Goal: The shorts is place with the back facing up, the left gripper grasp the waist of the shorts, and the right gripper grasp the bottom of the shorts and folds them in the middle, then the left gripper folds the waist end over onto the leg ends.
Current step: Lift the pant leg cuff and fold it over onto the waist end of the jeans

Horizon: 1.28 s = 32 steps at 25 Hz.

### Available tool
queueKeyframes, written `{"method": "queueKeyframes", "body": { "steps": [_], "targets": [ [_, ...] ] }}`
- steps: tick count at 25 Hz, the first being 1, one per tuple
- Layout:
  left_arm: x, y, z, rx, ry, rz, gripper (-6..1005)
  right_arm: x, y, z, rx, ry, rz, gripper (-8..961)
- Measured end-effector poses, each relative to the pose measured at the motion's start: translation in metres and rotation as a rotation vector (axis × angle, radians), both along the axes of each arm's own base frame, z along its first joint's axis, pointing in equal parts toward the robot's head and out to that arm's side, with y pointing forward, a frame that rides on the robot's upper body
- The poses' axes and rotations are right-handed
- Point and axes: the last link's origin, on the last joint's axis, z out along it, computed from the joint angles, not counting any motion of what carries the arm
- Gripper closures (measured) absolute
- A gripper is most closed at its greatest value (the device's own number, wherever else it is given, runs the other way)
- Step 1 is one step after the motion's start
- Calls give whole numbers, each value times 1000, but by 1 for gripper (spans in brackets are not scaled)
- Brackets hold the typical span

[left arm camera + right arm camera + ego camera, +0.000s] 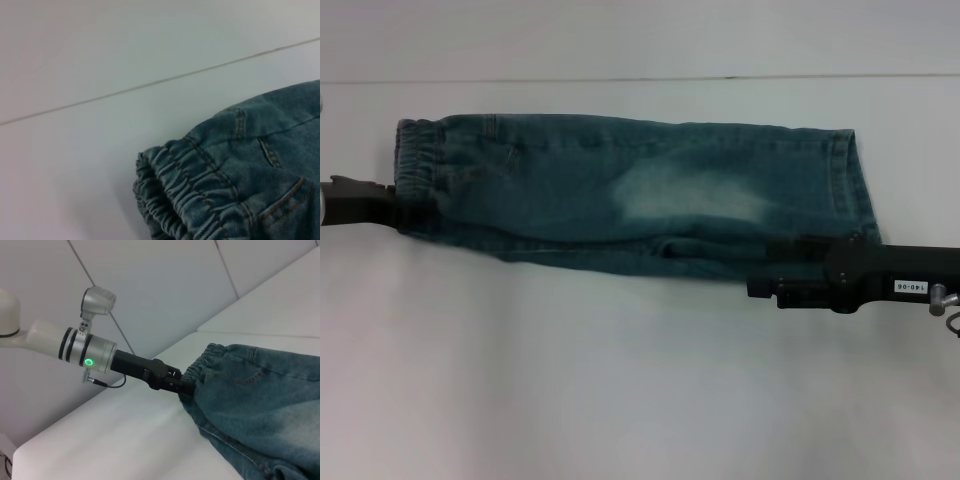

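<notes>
The blue denim shorts [620, 190] lie folded lengthwise on the white table [620, 380], with the elastic waist [415, 160] at the left and the leg hems [850, 185] at the right. My left gripper [412, 214] is at the near corner of the waist and is closing on it. The right wrist view shows this gripper [184, 388] at the gathered waistband [207, 357]. My right gripper [775, 268] is at the near edge of the leg end, open, with its fingers on either side of the denim. The left wrist view shows the waistband, part of the denim next to it and the table.
The white table runs back to a seam line [640, 79] behind the shorts. Bare table lies in front of the shorts. The right arm [910, 280] comes in from the right edge.
</notes>
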Motion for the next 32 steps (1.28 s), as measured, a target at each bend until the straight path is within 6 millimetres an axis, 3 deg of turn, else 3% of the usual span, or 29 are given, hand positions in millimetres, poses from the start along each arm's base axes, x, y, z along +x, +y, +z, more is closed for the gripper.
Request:
{"method": "queueKeyframes", "body": {
  "steps": [10, 13, 18, 25, 29, 32],
  "targets": [
    [7, -4, 3, -15, -16, -23, 563, 1, -1, -1, -2, 2, -5, 88],
    [9, -6, 3, -27, -22, -30, 666, 1, -1, -1, -2, 1, -6, 89],
    [10, -7, 2, -39, -29, -29, 755, 1, -1, -1, -2, 2, -4, 89],
    [16, -10, 4, -80, -43, -40, 815, 1, 3, -4, 24, -7, -12, 89],
    [44, -9, 17, -137, -83, -76, 847, 3, 13, -11, 90, 4, -82, 89],
    [64, -6, 24, -189, -102, -94, 852, 1, 21, -19, 136, 20, -102, 202]
  ]
}}
